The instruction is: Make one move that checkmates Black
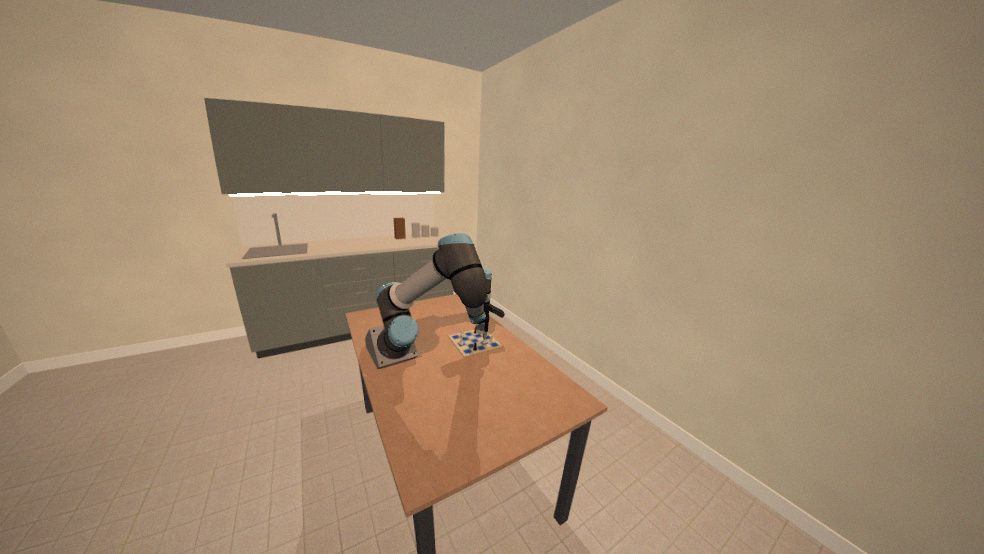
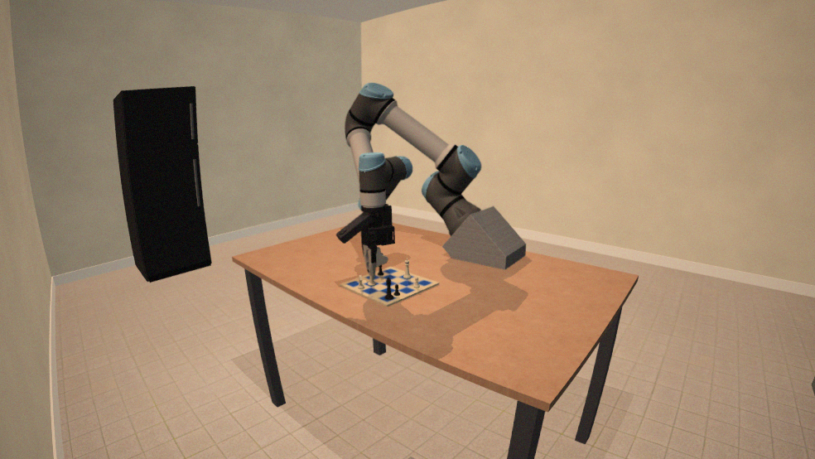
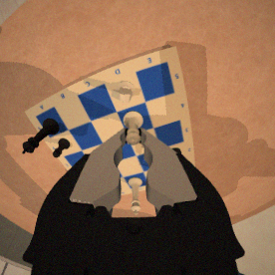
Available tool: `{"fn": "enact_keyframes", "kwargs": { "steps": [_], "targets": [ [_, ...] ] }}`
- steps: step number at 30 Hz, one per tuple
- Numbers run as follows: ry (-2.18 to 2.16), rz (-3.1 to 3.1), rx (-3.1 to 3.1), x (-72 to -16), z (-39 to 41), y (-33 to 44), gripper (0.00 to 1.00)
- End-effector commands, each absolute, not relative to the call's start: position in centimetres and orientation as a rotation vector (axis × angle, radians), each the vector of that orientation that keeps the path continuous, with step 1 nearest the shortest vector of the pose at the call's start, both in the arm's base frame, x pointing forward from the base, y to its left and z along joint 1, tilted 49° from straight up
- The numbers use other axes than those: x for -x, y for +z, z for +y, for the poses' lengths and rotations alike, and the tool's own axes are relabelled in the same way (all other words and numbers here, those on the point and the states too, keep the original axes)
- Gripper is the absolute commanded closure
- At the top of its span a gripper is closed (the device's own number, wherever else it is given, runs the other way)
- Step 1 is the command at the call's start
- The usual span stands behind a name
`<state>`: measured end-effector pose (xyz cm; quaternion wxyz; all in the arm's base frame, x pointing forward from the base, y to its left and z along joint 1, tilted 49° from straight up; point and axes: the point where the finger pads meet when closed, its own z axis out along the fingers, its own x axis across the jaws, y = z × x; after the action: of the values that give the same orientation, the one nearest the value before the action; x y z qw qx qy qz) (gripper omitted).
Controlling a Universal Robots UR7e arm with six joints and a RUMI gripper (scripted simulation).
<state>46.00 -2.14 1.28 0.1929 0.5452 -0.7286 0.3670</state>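
Note:
The small blue-and-cream chessboard (image 2: 391,286) lies on the wooden table; it also shows in the wrist view (image 3: 115,115) and far off in the top view (image 1: 475,341). My gripper (image 3: 133,129) stands low over the board and is shut on a white piece with a round head (image 3: 132,125); in the exterior view the gripper (image 2: 370,272) reaches down to the board's far left part. A tall black piece (image 3: 42,134) and a black pawn (image 3: 62,146) stand at the board's A side. Another white piece (image 3: 123,90) stands beyond the fingers, one more (image 3: 135,191) behind them.
A tall white piece (image 2: 406,267), a white pawn (image 2: 417,281), a tall black piece (image 2: 388,287) and a black pawn (image 2: 397,290) stand on the board. The arm's grey base (image 2: 484,238) sits on the table behind the board. A black fridge (image 2: 162,179) stands far off.

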Motion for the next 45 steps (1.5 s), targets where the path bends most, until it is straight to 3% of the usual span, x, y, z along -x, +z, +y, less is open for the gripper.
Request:
{"fn": "enact_keyframes", "kwargs": {
  "steps": [1, 30, 45],
  "targets": [
    [1.031, -2.045, -1.530, -46.0, -2.1, 1.3, 1.00],
    [1.031, -2.045, -1.530, -45.9, -1.6, 1.8, 1.00],
    [1.031, -2.045, -1.530, -45.2, 2.9, 5.7, 1.00]
  ]
}}
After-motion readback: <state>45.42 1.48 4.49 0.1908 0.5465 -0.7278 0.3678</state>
